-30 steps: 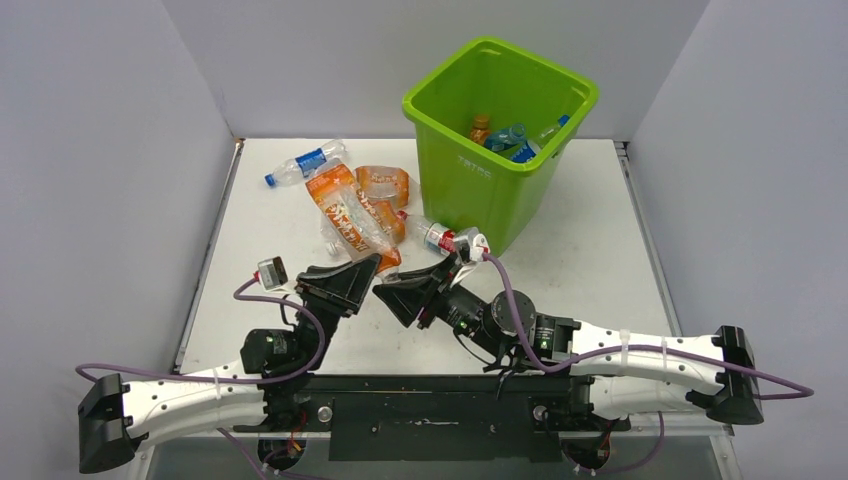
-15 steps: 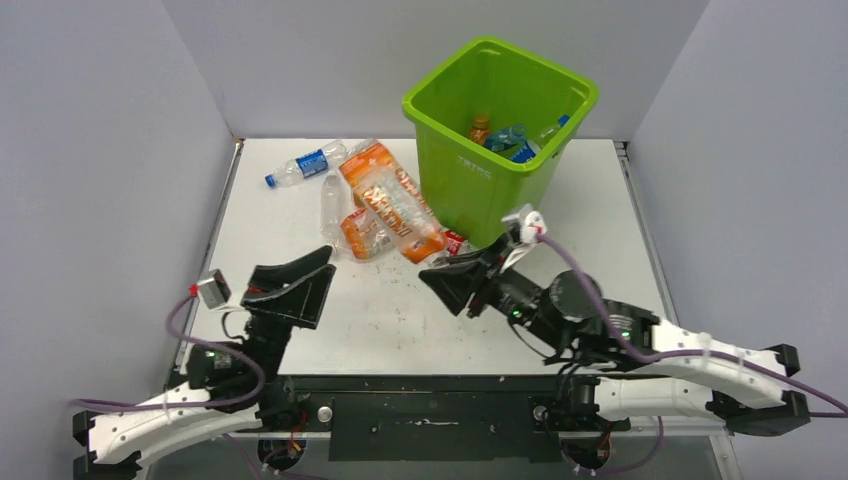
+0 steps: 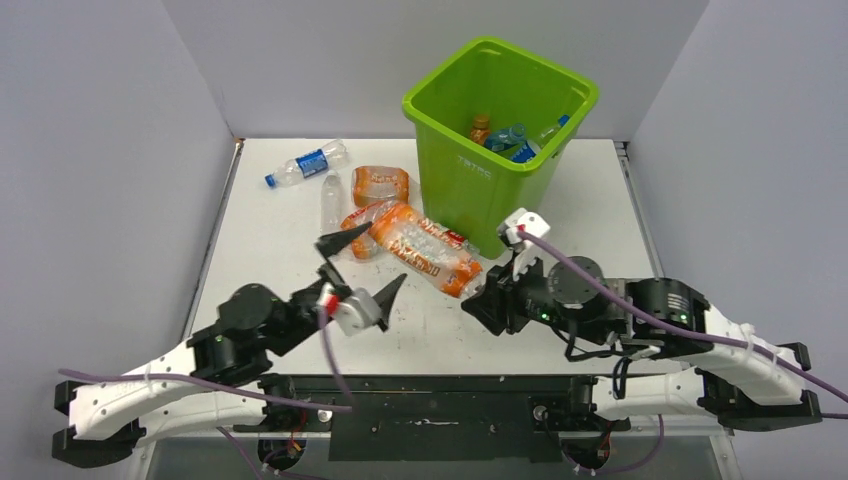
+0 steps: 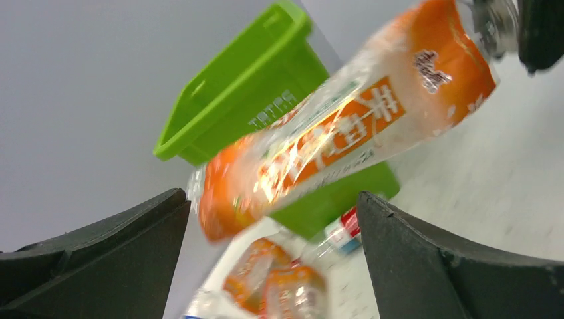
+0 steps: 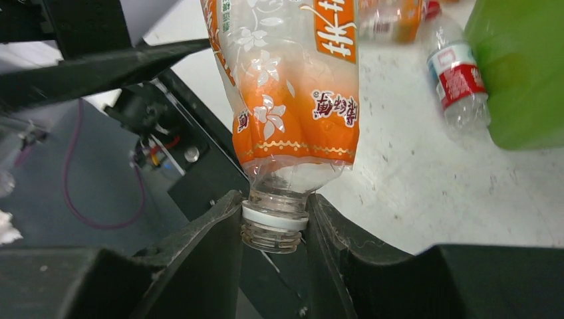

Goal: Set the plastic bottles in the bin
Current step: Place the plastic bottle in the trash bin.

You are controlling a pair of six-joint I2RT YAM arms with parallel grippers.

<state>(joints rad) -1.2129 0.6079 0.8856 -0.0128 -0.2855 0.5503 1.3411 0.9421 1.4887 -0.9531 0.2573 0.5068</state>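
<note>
A large orange-labelled plastic bottle (image 3: 425,250) hangs tilted above the table, left of the lime-green bin (image 3: 470,175). My right gripper (image 3: 478,292) is shut on its capless neck (image 5: 274,226), with the body (image 5: 292,86) pointing away. My left gripper (image 3: 362,268) is open wide just left of that bottle (image 4: 346,126), touching nothing. More bottles lie on the table: a blue-labelled one (image 3: 305,163), a crushed orange one (image 3: 380,185), a clear one (image 3: 330,200) and a red-labelled one (image 5: 459,80) at the bin's foot. Several bottles (image 3: 505,137) lie inside the bin.
Grey walls close the table on the left, back and right. The bin (image 4: 239,100) stands at the back, right of centre. The black rail with both arm bases (image 3: 430,410) runs along the near edge.
My right gripper has carried the orange bottle by its neck to the right. The left gripper opened wide, drew back, then turned toward the bottle.
</note>
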